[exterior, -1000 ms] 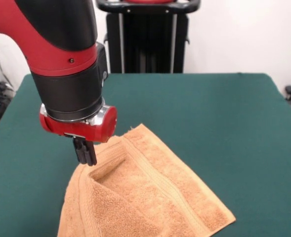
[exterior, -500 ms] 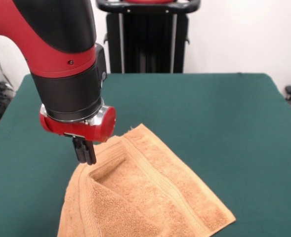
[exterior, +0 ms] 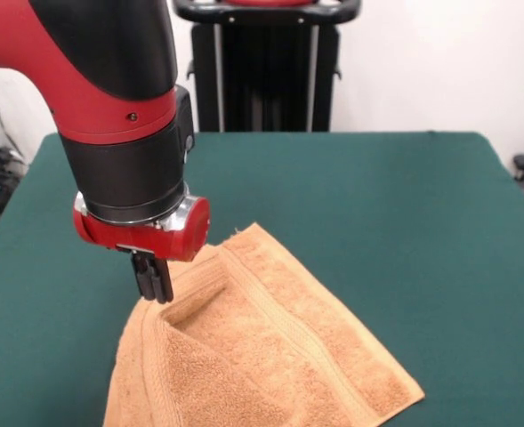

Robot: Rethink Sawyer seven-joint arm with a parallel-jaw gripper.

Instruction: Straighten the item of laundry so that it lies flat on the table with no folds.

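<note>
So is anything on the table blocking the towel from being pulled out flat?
Nothing visible. The gripper is right at the towel's raised fold, and the table around it is bare green cloth. The towel's near part runs off the picture's bottom edge.

No readable text, labels, brands, numbers, signs anywhere.

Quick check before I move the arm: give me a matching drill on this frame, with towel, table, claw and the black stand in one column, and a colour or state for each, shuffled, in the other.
Things:
1. towel
2. table
3. claw
4. black stand

States:
A. dark green, bare on its far half
B. upright behind the table's far edge
C. orange-tan, a flap folded over near its raised corner
D. fingers together, holding nothing

Pairs: 1-C, 2-A, 3-D, 4-B
</note>
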